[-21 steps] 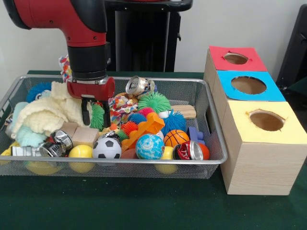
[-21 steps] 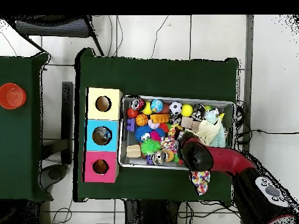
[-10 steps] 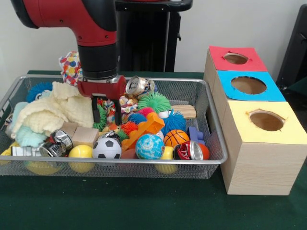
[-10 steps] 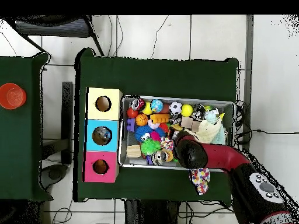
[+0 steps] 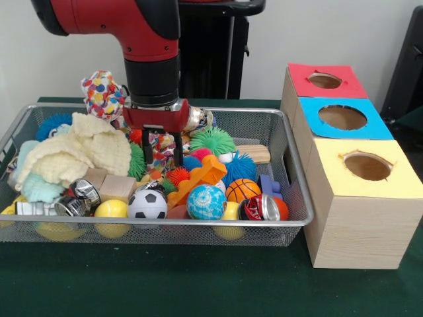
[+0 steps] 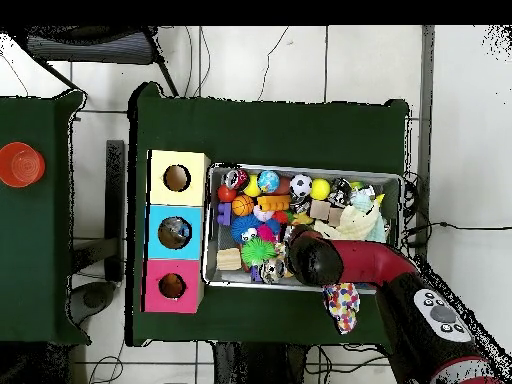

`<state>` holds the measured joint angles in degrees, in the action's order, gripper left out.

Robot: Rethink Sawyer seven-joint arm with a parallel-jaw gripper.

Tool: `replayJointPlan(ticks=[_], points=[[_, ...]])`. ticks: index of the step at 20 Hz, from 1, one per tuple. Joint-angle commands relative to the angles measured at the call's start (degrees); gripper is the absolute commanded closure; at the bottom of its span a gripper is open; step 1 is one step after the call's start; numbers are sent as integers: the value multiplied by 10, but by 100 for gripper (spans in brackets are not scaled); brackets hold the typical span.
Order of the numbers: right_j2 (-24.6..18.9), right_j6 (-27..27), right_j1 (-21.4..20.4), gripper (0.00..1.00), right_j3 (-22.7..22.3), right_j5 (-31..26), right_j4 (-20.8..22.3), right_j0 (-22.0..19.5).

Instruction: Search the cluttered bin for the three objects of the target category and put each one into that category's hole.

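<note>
I am holding my gripper [image 5: 162, 146] with jaws spread, straddling the patterned cloth [image 5: 160, 150] at the mesh bin's [image 5: 291, 198] centre, readying a grasp. At two o'clock a crushed can [image 5: 193, 119] is lying; at three o'clock the yellow-topped hole [image 5: 324, 80] is waiting.

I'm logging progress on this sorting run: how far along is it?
Nothing looks sorted yet: the yellow hole and red hole show nothing inside, and the bin is full. The hand is open, straddling a patterned cloth among the spiky balls. All three placements appear left to do.
</note>
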<state>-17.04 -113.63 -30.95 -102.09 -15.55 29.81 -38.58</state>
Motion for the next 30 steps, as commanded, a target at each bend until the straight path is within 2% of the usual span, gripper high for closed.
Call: replayJointPlan(ticks=[1, 18, 30], points=[[-7, -10, 13, 0, 30, -37, -9, -6], [30, 7, 22, 0, 61, -39, 23, 12], [-2, 1, 38, 0, 40, 23, 26, -18]])
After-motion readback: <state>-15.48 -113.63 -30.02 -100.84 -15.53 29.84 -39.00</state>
